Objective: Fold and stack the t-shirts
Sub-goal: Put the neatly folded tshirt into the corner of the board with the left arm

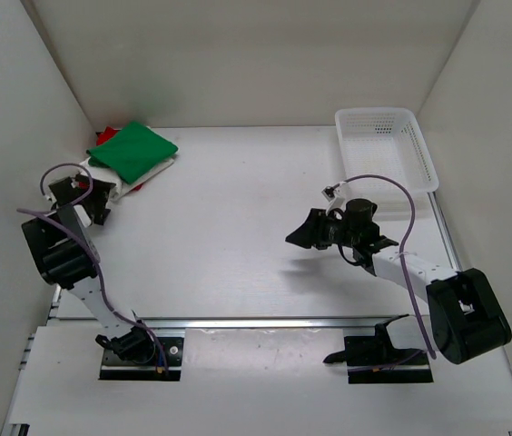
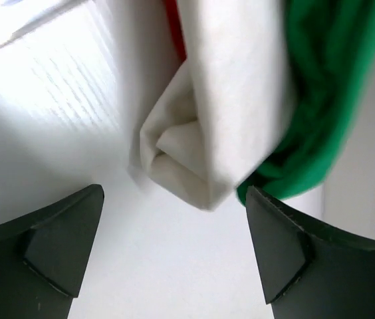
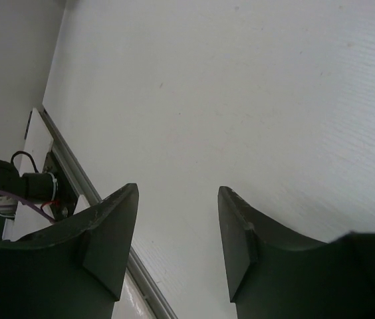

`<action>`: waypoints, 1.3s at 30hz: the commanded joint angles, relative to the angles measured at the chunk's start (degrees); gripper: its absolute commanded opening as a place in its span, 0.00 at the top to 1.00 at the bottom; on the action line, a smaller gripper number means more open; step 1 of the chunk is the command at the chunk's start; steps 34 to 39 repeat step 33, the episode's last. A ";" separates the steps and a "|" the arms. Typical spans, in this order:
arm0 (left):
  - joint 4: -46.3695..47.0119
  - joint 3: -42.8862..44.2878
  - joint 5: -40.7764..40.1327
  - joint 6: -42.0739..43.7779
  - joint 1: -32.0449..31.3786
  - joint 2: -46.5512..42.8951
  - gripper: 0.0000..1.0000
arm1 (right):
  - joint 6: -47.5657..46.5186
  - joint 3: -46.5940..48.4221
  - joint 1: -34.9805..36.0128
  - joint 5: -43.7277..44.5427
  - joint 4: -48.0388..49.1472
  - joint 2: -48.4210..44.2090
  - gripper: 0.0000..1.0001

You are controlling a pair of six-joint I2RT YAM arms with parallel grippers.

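The three t-shirts lie folded in one stack at the far left of the table. The green t-shirt (image 1: 133, 150) is on top, the off-white t-shirt (image 1: 127, 189) shows under its near edge, and the red t-shirt (image 1: 106, 136) peeks out at the back. My left gripper (image 1: 102, 202) is open and empty, just short of the stack's near corner. In the left wrist view the off-white t-shirt's folded corner (image 2: 194, 153) is just beyond the open left gripper (image 2: 174, 226), with green t-shirt (image 2: 320, 100) and a red strip (image 2: 174, 26) behind. My right gripper (image 1: 300, 232) is open and empty above mid-table.
A white plastic mesh basket (image 1: 388, 145) stands at the far right. White walls enclose the table on three sides. A metal rail (image 1: 283, 322) runs along the near edge by the arm bases. The right wrist view shows bare tabletop (image 3: 241, 100) and the rail.
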 commanded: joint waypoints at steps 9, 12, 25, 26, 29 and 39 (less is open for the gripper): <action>4.91 -11.26 -8.68 5.33 -9.45 -22.59 0.01 | -3.53 -2.98 6.94 11.40 -4.34 -2.98 0.01; 3.51 -13.11 -10.35 9.38 -17.36 -26.99 0.02 | -5.37 -3.41 9.32 12.65 -5.85 -2.98 0.01; -12.32 -22.05 -11.78 18.36 -46.75 -38.76 0.02 | -3.89 -8.86 16.09 13.53 -1.02 -3.94 0.01; -10.57 -23.56 -10.98 17.66 -46.75 -40.35 0.01 | -4.06 -8.86 16.18 13.62 -1.02 -4.03 0.01; -11.16 -29.72 -10.97 18.34 -47.19 -46.68 0.01 | -4.23 -9.65 16.01 12.74 -0.22 -4.47 0.01; -16.17 -30.61 -12.03 19.93 -44.91 -52.40 0.01 | -4.15 -10.62 15.83 12.21 1.18 -5.96 0.01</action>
